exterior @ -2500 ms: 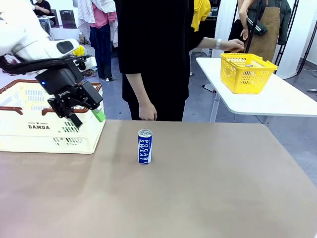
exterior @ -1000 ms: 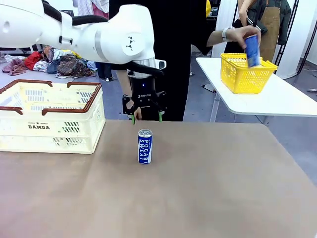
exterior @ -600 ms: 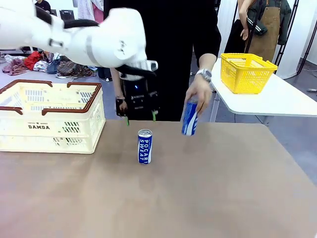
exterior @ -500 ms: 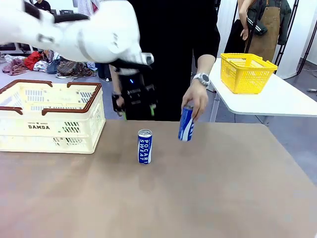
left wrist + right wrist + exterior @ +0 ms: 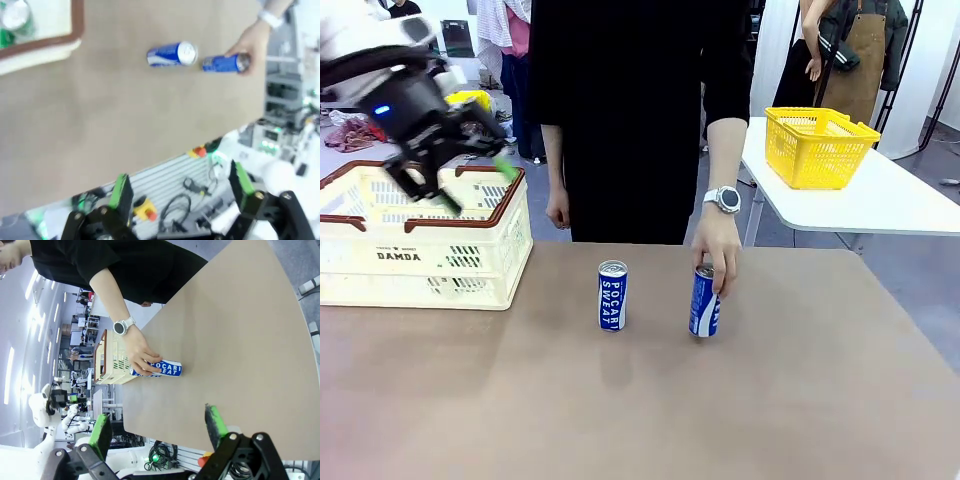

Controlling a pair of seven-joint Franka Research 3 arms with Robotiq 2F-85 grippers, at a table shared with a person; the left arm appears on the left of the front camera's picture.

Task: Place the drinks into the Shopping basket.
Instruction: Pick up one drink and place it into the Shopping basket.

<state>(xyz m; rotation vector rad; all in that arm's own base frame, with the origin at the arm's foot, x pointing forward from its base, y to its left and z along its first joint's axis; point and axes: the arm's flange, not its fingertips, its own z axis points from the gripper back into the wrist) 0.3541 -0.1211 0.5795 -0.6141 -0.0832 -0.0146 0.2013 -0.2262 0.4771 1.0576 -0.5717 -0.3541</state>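
Left gripper (image 5: 475, 185), wide open and empty, has swung away from the can (image 5: 612, 296) it hovered behind. Beside that can a hand (image 5: 718, 250) has just set a second can (image 5: 704, 308). Farther left the gripper now hangs over the basket (image 5: 410, 272); you have two cans to load.

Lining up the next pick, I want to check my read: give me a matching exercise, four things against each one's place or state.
1. left gripper
2. can nearer the Shopping basket
3. can farther from it
4. yellow basket

A. on the white side table
B. upright, a person's hand on its top
C. open, raised near the Shopping basket
D. upright, nothing touching it

Pairs: 1-C, 2-D, 3-B, 4-A
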